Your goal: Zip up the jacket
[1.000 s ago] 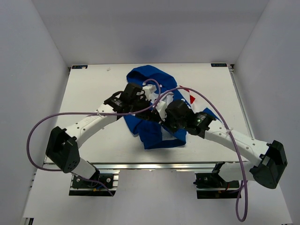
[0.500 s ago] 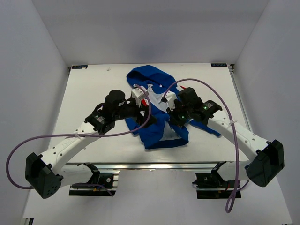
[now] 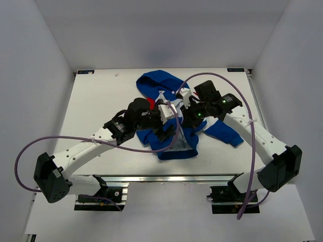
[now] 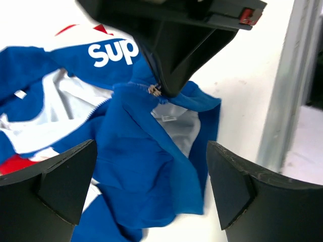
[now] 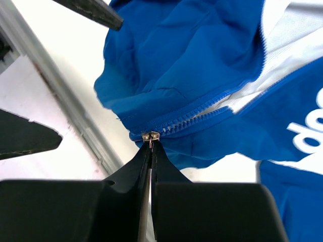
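Note:
The royal-blue jacket (image 3: pixel 174 146) lies in the middle of the table, hood at the far side, white "Sup" lettering (image 4: pixel 112 50) on the chest, front partly open showing white lining. My right gripper (image 5: pixel 151 145) is shut on the metal zipper pull (image 5: pixel 150 135) at the low end of the zipper, near the hem. It also shows in the left wrist view (image 4: pixel 160 83) and in the top view (image 3: pixel 182 127). My left gripper (image 4: pixel 151 186) is open wide and empty, hovering over the blue hem fabric just beside the pull; it also shows from above (image 3: pixel 169 132).
The metal rail at the table's near edge (image 4: pixel 287 101) runs close beside the hem. A blue sleeve (image 3: pixel 223 131) lies out to the right. A red panel (image 3: pixel 150 103) shows by the left wrist. Purple cables loop off both arms.
My left arm has risen and turned, keeping its open gripper over the jacket's lower front. My right arm has shifted toward the far right, still pinching the pull; the right sleeve is now uncovered.

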### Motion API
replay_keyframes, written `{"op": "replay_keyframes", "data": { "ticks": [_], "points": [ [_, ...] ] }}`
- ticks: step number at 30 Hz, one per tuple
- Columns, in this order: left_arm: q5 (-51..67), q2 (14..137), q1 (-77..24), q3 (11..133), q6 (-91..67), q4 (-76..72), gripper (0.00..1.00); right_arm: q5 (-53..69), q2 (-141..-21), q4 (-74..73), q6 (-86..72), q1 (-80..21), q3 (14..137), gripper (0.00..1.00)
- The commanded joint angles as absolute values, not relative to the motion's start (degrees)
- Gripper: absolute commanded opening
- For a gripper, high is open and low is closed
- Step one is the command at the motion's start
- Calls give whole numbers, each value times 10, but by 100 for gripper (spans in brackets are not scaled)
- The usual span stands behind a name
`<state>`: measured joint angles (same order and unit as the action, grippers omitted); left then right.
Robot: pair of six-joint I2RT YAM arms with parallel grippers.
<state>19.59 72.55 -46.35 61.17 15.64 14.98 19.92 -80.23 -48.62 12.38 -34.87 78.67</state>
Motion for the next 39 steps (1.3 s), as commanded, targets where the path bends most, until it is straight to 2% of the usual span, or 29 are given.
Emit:
{"op": "replay_keyframes", "data": {
  "ticks": [1, 17, 22, 27, 28, 30, 39],
  "points": [
    [164, 713, -475, 630, 227, 145, 98, 224, -806, -526, 119, -347, 819, 0],
    [49, 788, -534, 666, 316, 143, 96, 275, -819, -534, 109, -339, 834, 0],
    [54, 786, -539, 663, 312, 114, 81, 287, -823, -534, 108, -337, 835, 0],
    [90, 788, -540, 657, 347, 128, 75, 295, -823, -538, 107, -334, 838, 0],
    [97, 788, -540, 657, 353, 132, 70, 296, -821, -538, 108, -333, 838, 0],
    [132, 788, -540, 657, 376, 150, 66, 301, -821, -538, 107, -331, 838, 0],
    [178, 773, -541, 642, 442, 160, 60, 317, -834, -545, 109, -328, 851, 0]
  ]
}}
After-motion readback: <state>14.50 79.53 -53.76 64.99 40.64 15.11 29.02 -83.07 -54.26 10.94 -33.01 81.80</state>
